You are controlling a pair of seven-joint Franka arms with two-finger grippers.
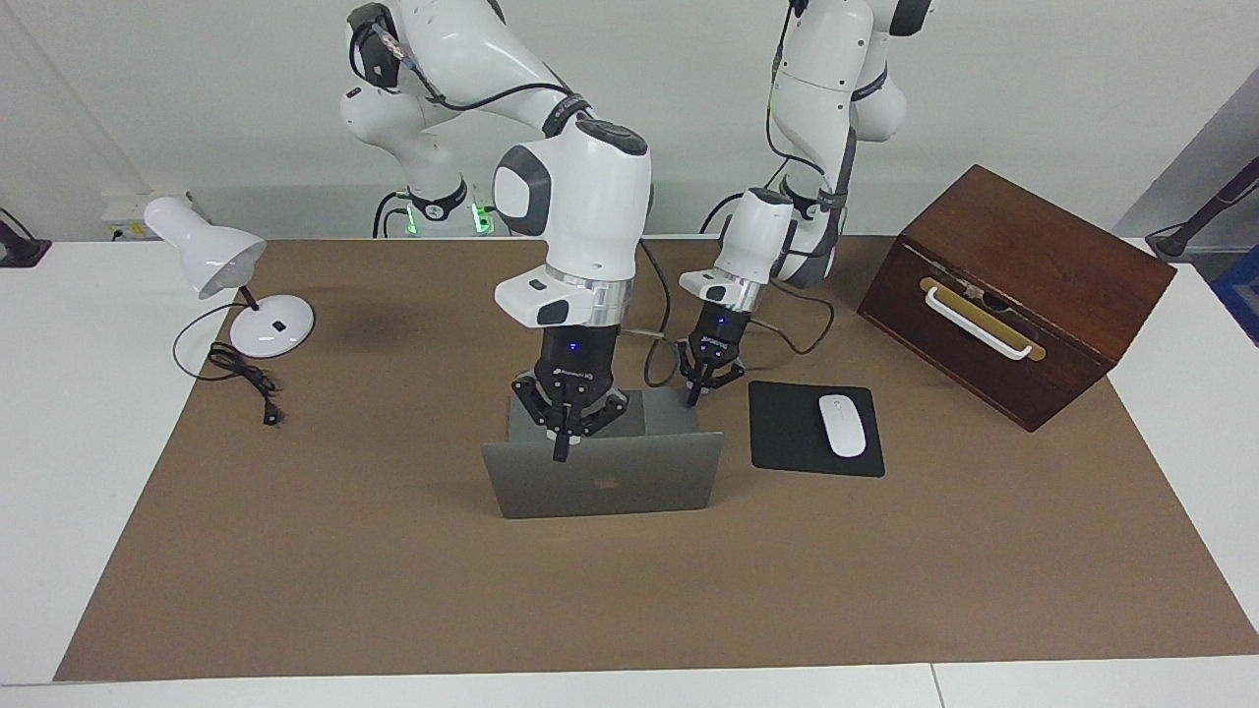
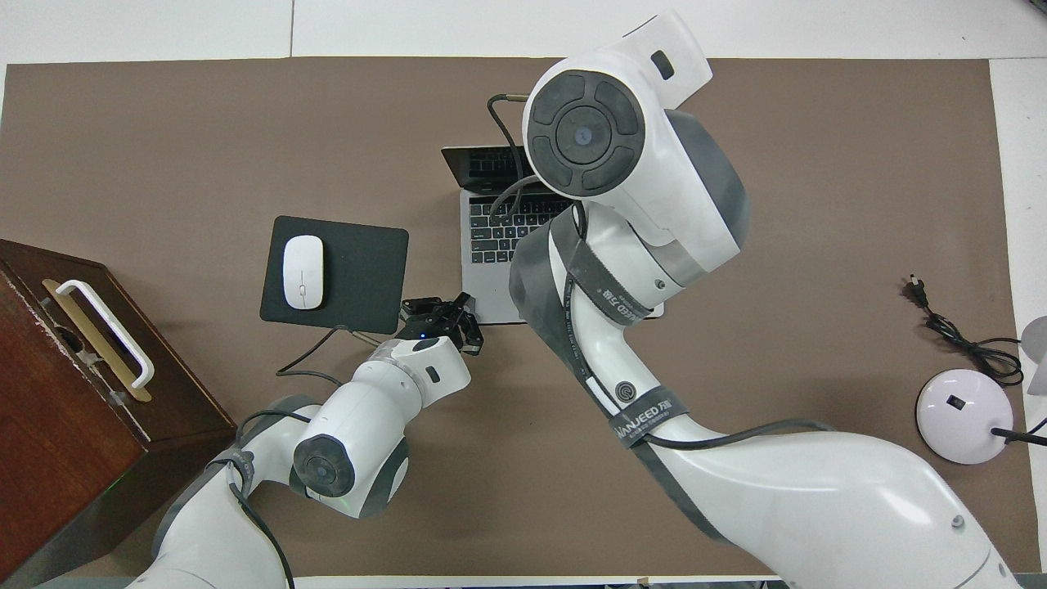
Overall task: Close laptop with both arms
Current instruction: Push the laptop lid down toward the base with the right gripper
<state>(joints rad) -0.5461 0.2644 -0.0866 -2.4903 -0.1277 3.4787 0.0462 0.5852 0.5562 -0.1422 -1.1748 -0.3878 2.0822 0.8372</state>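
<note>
With our right gripper at the laptop lid's top edge, at twelve o'clock, jaws seemingly pressed together, and our left gripper at the base's corner, jaws unclear, the fingertip may slip off.

A white tabletop is covered over most of its surface by a large brown mat, and a plain pale wall stands along the robots' edge of it. At the right arm's end stands a white desk lamp with its black cord lying loose on the mat. At the left arm's end a dark wooden box with a white handle stands at an angle; the light is even and soft.
</note>
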